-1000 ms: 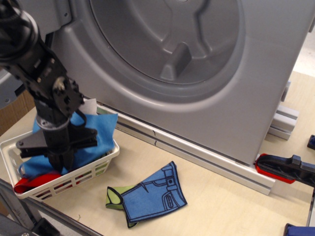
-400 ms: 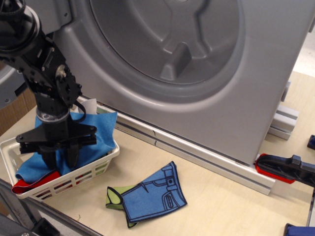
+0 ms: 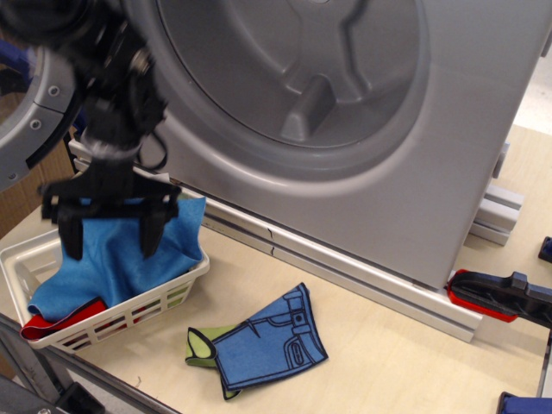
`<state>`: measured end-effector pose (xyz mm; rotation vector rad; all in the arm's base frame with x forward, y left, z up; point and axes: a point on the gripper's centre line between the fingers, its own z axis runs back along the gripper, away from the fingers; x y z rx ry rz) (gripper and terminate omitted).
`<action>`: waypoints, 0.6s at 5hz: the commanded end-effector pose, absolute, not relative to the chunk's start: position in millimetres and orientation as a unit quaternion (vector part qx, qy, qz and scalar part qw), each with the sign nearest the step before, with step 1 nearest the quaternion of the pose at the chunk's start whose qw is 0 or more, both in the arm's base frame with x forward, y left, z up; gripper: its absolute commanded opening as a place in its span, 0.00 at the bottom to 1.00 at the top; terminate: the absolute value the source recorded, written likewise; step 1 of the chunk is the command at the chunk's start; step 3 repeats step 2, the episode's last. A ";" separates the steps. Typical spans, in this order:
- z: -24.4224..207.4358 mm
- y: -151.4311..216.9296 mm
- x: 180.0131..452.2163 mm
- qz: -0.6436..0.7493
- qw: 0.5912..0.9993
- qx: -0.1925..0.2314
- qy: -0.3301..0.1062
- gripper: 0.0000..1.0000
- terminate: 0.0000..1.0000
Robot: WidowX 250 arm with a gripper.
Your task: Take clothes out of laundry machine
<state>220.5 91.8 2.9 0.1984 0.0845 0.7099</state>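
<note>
**Already out of the drum, the blue cloth lies in the basket**

Now the pincer (image 3: 110, 228) hangs above the white basket (image 3: 177, 289) with its two dark fingers (image 3: 152, 233) spread apart and pointing down, and it holds nothing. The clothes (image 3: 121, 259), one plain bright blue piece, lie in the basket, partly draped over the far rim, with a red cloth (image 3: 60, 321) under the near edge. The laundry machine (image 3: 345, 129) stands just behind, and the part of its drum that I can see is bare; I see only the grey paddles.

I judge that the release step is in hand and the task is almost complete. The next move calls only for lifting the arm straight up, clear of the basket, so that the fingers do not catch the cloth. A small jeans-print piece (image 3: 269, 343) lies apart on the table (image 3: 388, 362).
</note>
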 end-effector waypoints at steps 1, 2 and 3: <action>48.2 86.7 248.0 0.329 0.940 0.091 0.014 1.00 0.00; 48.2 86.7 248.0 0.329 0.940 0.091 0.014 1.00 1.00; 48.2 86.7 248.0 0.329 0.940 0.091 0.014 1.00 1.00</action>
